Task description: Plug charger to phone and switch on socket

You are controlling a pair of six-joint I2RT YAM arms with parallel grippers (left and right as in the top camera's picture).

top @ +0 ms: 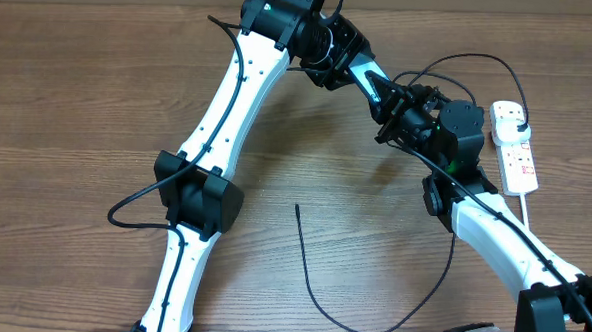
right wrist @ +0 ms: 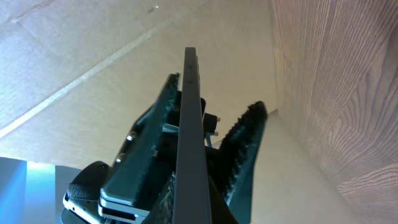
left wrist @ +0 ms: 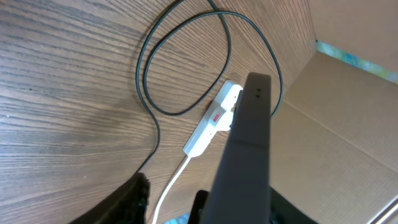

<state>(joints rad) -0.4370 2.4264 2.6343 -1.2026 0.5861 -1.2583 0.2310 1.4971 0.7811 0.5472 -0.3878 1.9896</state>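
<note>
With right jaws clamping the slim dark phone [right wrist: 188, 124] and left jaws parted around it, I should hold steady and close left to take the phone.

Phone [right wrist: 189, 143] seen edge-on, thin and dark, between the right tool [right wrist: 214, 93] fingers, ribbed finger [right wrist: 249, 143] just apart from it, cardboard wall [right wrist: 93, 56] along the wooden worktop [right wrist: 336, 93] edge

table [top: 79, 96]: matt wood grain | socket [top: 517, 151]: smooth white plastic
</note>
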